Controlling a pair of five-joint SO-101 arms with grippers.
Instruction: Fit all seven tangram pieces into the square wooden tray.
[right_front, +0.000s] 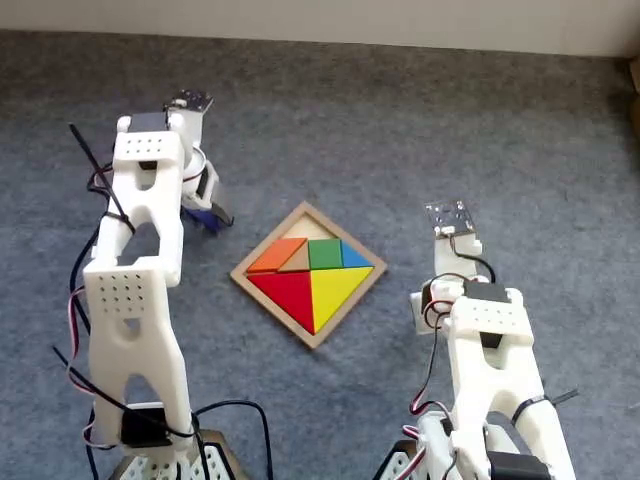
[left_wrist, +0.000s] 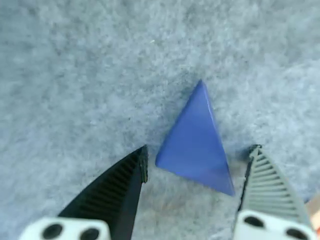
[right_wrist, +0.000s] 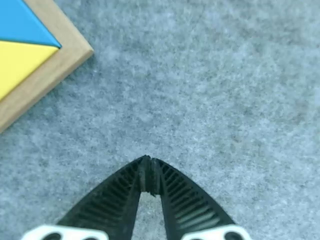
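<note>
The desk (right_front: 400, 120) is covered in a grey, napped cloth, and the first risk is judged to lie there. The blue triangle (left_wrist: 192, 145) lies flat on it, so the fingers could ride over the thin edges or drag the piece through the nap instead of lifting it.

In the high view the tray (right_front: 276, 308) stands on one corner like a diamond. Six pieces are seated in it: the red triangle (right_front: 285, 292), the yellow triangle (right_front: 335, 290) and four smaller ones. A bare gap (right_front: 310, 228) is left at the 12 o'clock corner. If the triangle is brought in twisted, it could catch on the rim or nudge the seated pieces. Nothing is seen to fix the tray down, so the tray itself might be pushed along the cloth.

The blue triangle is found at about 10 o'clock from the tray, well apart from it. The left tool (left_wrist: 199, 150) is spread wide with one finger on each side of it and nothing gripped yet. A grip taken on one point and one sloping edge may squeeze the piece out sideways.

At 3 o'clock from the tray the right tool (right_wrist: 149, 170) is held closed and empty above bare cloth, just beside the tray's corner — the route to the gap is not blocked by it. Loose cables (right_front: 85, 250) hang along the left arm (right_front: 135, 300), away from the tray.
</note>
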